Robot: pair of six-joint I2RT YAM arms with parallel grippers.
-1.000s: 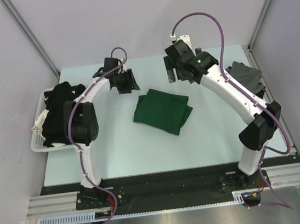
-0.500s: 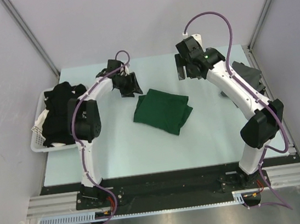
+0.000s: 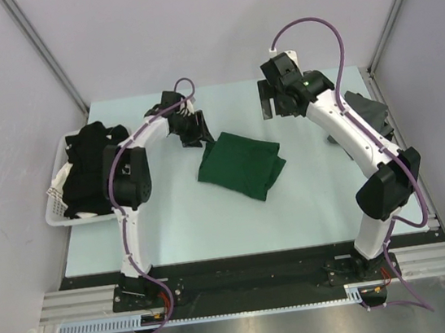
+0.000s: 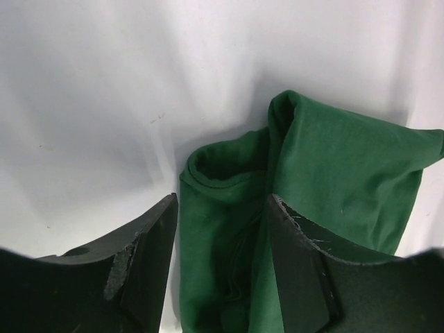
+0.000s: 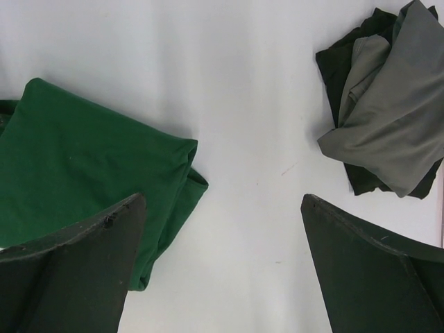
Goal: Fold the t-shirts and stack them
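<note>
A folded dark green t-shirt [image 3: 240,165] lies at the middle of the table. My left gripper [image 3: 198,133] is at its far left corner. In the left wrist view the gripper [image 4: 222,201] is open, with the shirt's rolled corner [image 4: 229,180] between the two fingers. My right gripper [image 3: 273,104] is open and empty above the far part of the table. In the right wrist view it [image 5: 223,201] hangs over bare table between the green shirt [image 5: 83,152] and a folded grey t-shirt [image 5: 399,118] that lies on a black one [image 5: 338,62].
A white slatted basket [image 3: 56,195] at the left edge holds a heap of black t-shirts [image 3: 87,164]. The grey-and-black stack [image 3: 367,113] sits at the right edge, partly behind my right arm. Grey walls close in the table's far side and both flanks.
My left gripper has moved right and nearer, down onto the green shirt's far left corner. My right gripper has moved back and right, away from the shirt, then held still.
</note>
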